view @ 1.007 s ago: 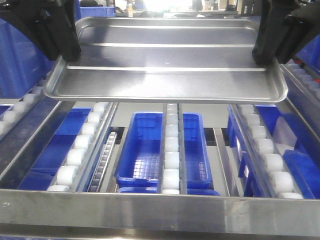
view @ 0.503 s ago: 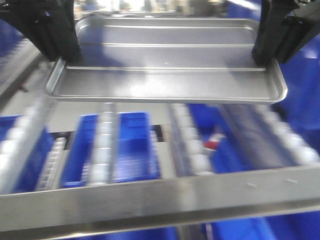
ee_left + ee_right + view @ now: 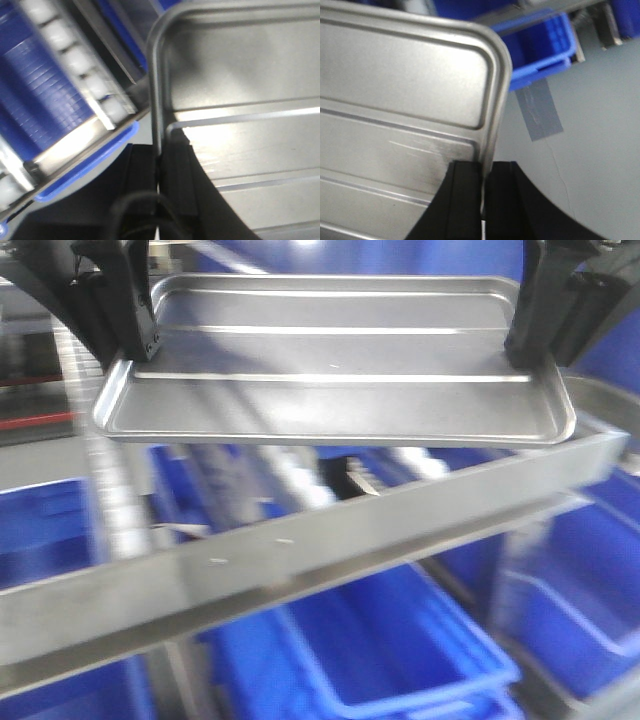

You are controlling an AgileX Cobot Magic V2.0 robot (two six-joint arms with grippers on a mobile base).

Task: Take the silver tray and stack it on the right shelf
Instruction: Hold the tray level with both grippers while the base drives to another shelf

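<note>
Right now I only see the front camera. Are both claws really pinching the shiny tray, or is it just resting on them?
Observer: The left wrist camera shows the left gripper shut on the silver tray, with its jaws straddling the rim, one inside and one outside.
Operator: And the other claw?
Observer: On the right wrist camera, the right gripper clamps the rim the same way, near a rounded corner.
Operator: What's under that side?
Observer: Grey floor with a strip of grey tape on it, and a blue bin beyond.
</note>
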